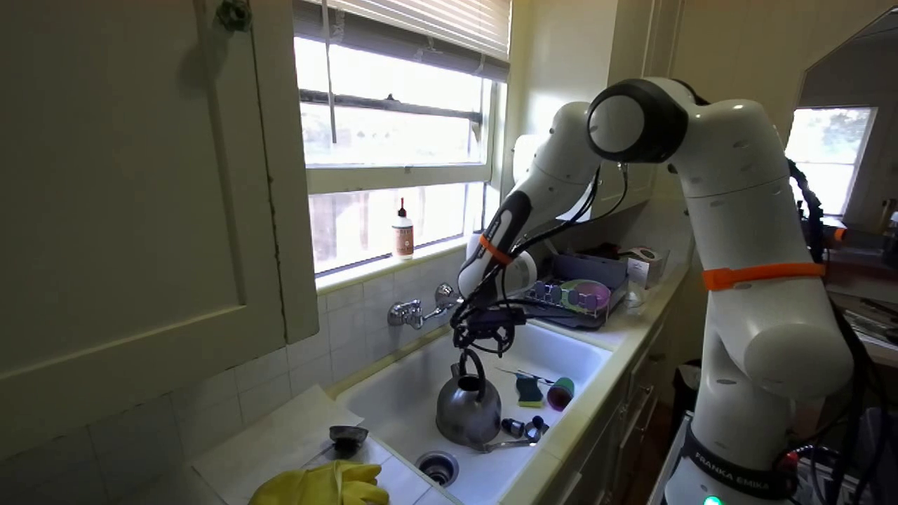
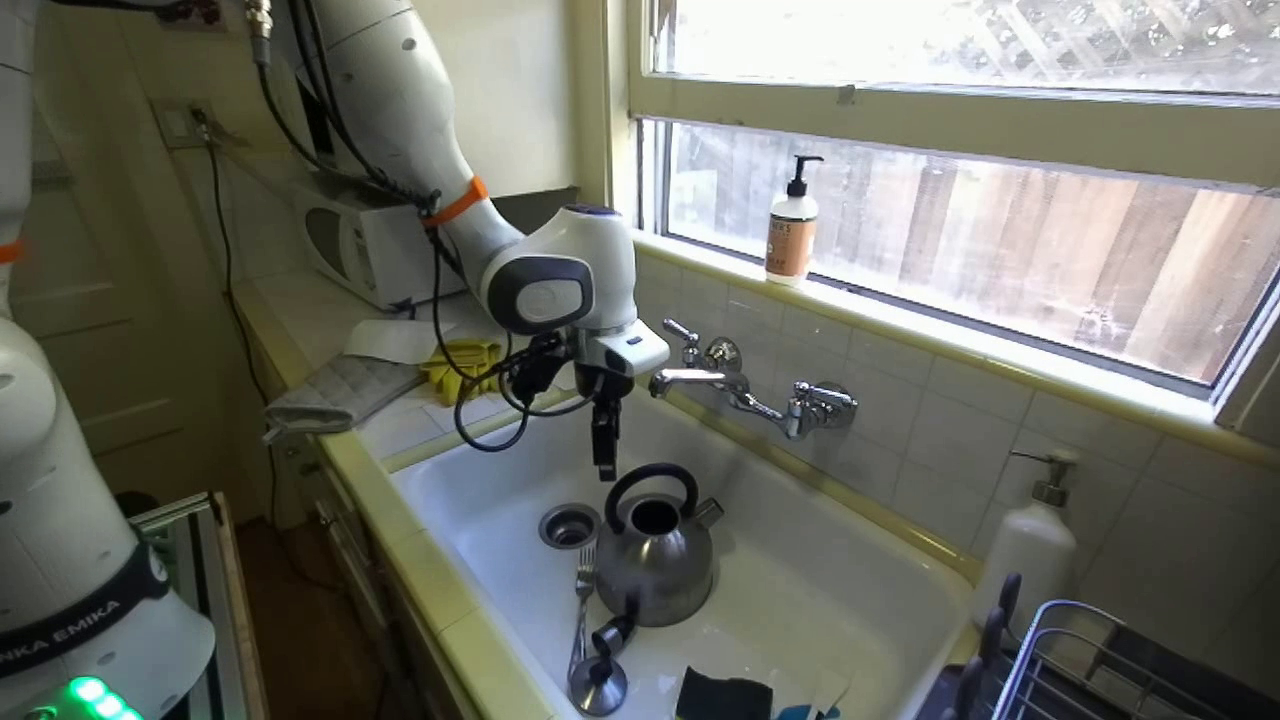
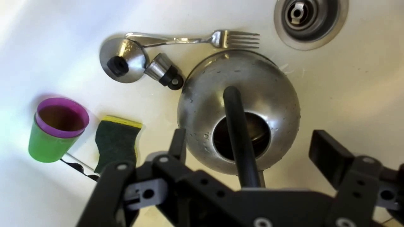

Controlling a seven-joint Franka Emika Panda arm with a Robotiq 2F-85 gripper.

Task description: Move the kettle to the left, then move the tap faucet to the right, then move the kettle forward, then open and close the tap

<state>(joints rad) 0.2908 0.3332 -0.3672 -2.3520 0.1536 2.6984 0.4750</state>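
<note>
The grey metal kettle (image 1: 464, 419) stands upright in the white sink, lid off and dark handle raised; it shows in both exterior views (image 2: 655, 580) and fills the middle of the wrist view (image 3: 202, 94). The chrome tap faucet (image 1: 414, 313) is on the tiled wall behind the sink. Its spout and handles show more clearly in an exterior view (image 2: 740, 386); it is out of the wrist view. My gripper (image 3: 247, 135) is open, pointing down just above the kettle. The handle lies between the spread fingers in the wrist view, touching neither. The gripper also shows in both exterior views (image 1: 483, 344) (image 2: 605, 470).
Beside the kettle lie a fork (image 3: 217, 39), a lid (image 3: 132, 60), a small metal cap (image 3: 161, 69), a sponge (image 3: 116, 142) and stacked cups (image 3: 47, 142). A drain (image 3: 311, 25) is nearby. Yellow gloves (image 1: 319, 484) and a dish rack (image 1: 561, 298) flank the sink (image 1: 596, 361).
</note>
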